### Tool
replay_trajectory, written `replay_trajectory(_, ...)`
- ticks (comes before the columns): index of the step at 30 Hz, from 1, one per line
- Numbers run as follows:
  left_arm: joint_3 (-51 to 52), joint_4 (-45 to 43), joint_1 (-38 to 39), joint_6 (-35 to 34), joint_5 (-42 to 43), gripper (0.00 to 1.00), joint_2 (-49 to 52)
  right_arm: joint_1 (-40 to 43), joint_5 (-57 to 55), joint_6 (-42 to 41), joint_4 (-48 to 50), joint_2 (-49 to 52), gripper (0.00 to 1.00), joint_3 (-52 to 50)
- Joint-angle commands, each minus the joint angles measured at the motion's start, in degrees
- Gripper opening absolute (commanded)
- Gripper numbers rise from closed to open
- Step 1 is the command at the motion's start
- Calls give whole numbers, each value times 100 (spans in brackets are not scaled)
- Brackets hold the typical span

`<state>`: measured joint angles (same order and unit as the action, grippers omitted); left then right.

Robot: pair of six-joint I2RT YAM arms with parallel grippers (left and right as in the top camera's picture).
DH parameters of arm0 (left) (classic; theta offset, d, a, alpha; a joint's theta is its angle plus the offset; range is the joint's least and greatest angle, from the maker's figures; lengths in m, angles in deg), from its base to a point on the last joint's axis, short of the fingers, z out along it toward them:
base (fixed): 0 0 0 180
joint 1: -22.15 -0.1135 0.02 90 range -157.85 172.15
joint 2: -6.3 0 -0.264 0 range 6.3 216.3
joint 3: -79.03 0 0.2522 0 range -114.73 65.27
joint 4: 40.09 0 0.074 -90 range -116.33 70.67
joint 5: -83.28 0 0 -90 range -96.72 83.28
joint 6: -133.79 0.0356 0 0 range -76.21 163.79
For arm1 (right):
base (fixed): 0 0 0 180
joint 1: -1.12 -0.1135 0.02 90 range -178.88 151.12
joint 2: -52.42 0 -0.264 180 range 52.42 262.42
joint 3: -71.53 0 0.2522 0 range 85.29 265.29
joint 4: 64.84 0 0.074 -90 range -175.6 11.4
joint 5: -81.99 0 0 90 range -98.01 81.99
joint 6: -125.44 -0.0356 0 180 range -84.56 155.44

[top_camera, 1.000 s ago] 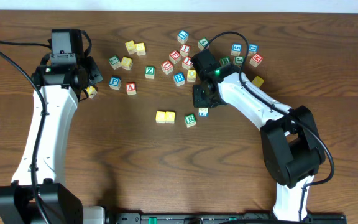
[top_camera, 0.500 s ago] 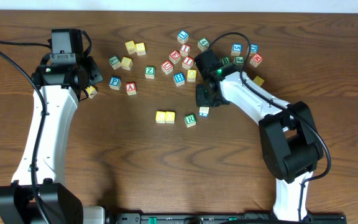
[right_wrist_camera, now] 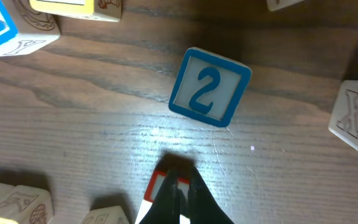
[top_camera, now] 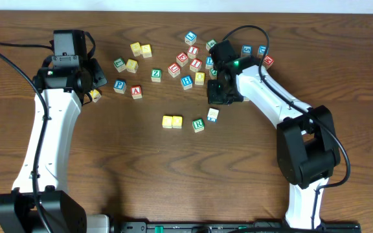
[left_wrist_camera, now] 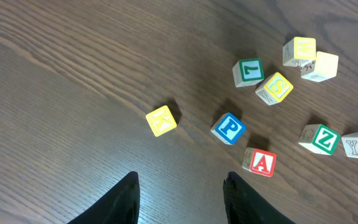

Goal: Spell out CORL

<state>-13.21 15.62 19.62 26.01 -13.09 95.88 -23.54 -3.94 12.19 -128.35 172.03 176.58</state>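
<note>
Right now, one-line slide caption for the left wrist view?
Left gripper open over the wooden table, with a yellow cube, blue P cube and red A cube ahead.

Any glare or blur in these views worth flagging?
Overhead: even light, sharp, soft shadows. Left wrist: pale sheen on the table, left end effector dark and soft. Right wrist: bright glare on the table below the 2 cube; shut right end effector blurred.

Both arms I drove wore white shells and black joints. The left arm point(top_camera: 44, 142) trailed a black cable point(top_camera: 18, 45), the left gripper point(left_wrist_camera: 180, 186) had black fingers point(left_wrist_camera: 120, 205), and the right arm point(top_camera: 264, 96) showed, I think, a green light point(top_camera: 236, 63).
</note>
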Motion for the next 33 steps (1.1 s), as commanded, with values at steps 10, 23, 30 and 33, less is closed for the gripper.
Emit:
replay_trajectory(10,-50,28,-20,-7,-28,43,44,-155,203,109,-162,-20,1,-387)
replay_trajectory(23,-50,39,-20,-7,-28,43,44,-39,404,378,-715,-142,1,-57)
replay_trajectory(30,-50,42,-20,-7,-28,43,44,-7,708,992,-592,-144,1,-52)
replay_trajectory(33,-50,42,-20,-7,-28,43,44,-7,809,1220,-527,-144,1,-52)
